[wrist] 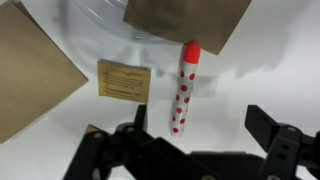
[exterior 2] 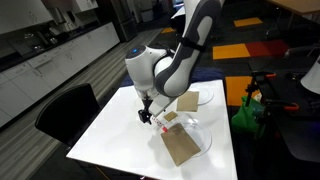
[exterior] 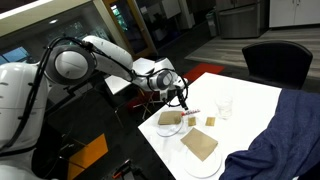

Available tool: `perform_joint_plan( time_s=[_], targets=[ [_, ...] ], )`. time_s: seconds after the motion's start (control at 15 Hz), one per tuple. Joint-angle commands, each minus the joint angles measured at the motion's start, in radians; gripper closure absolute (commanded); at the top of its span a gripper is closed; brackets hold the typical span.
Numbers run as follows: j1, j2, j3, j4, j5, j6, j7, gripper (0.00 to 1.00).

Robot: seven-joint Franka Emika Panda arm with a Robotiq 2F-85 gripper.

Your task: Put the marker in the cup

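Observation:
The marker (wrist: 183,90) lies flat on the white table; its body is pale with red dots and its far end is a red cap. It touches the edge of a tan slab (wrist: 185,20) on a plate. It also shows as a small red stick in both exterior views (exterior: 191,113) (exterior 2: 160,123). My gripper (wrist: 200,130) is open and empty, low over the marker, with the marker's near end close to one finger; it also shows in both exterior views (exterior: 181,97) (exterior 2: 147,110). The clear cup (exterior: 225,105) stands upright farther along the table, apart from the gripper.
Two white plates with tan slabs (exterior: 170,122) (exterior: 201,150) sit near the marker. A small tan block (wrist: 124,78) lies beside it. A blue cloth (exterior: 285,130) covers one table end. A black chair (exterior: 275,60) stands behind the table.

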Motion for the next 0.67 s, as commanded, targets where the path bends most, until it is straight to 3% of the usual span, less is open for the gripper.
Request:
perform_joint_plan(
  time_s=[0.0, 0.4, 0.6],
  targets=[
    [0.0, -0.026, -0.009, -0.028, 0.036, 0.013, -0.016, 0.0],
    [-0.014, -0.008, 0.004, -0.008, 0.067, 0.009, -0.035, 0.0],
    [-0.025, 0.003, 0.014, 0.001, 0.079, 0.01, -0.05, 0.07]
  ],
)
